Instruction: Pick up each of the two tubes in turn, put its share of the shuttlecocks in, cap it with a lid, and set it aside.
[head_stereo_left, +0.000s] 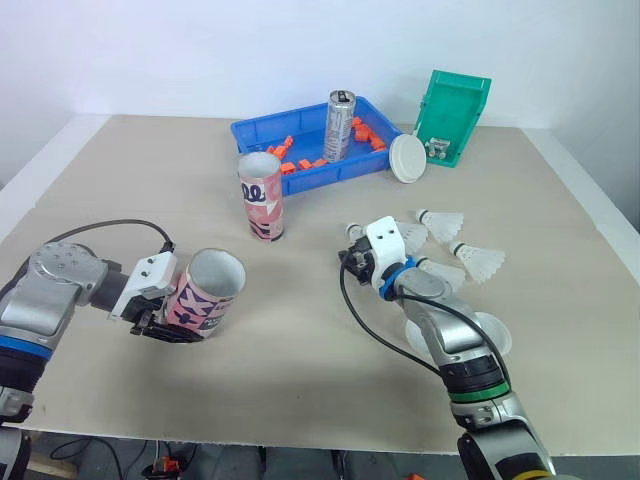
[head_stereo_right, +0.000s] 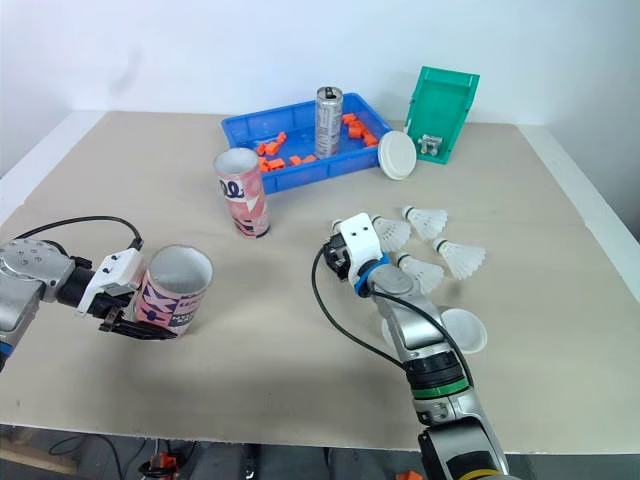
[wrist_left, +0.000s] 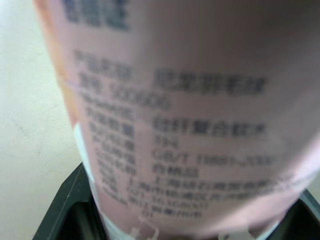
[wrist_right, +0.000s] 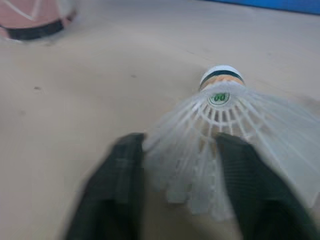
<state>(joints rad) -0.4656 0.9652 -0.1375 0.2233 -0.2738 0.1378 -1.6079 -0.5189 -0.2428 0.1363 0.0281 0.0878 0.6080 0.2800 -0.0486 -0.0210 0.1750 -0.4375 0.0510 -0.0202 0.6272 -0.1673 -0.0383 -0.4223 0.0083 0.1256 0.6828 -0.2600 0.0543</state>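
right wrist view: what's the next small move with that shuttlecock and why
Probably close the right gripper on the shuttlecock: its fingers straddle the skirt as it lies on the table, and the left gripper already holds a tube, mouth open.

L tool (head_stereo_left: 168, 325) grips pink tube (head_stereo_left: 205, 295), tilted, mouth open. 2nd tube (head_stereo_left: 261, 196) upright nr blue tray (head_stereo_left: 255, 128). R tool (head_stereo_left: 352, 262) among shuttlecocks (head_stereo_left: 472, 258) on tabletop (head_stereo_left: 120, 180); white lid (head_stereo_left: 407, 157) leans on tray.

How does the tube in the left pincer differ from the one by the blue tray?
The held tube is tilted, clamped in the left pincer; the standing tube is upright, ungripped. The held tube sits nearer the robot, the standing tube beside the blue tray. Both are pink and uncapped.
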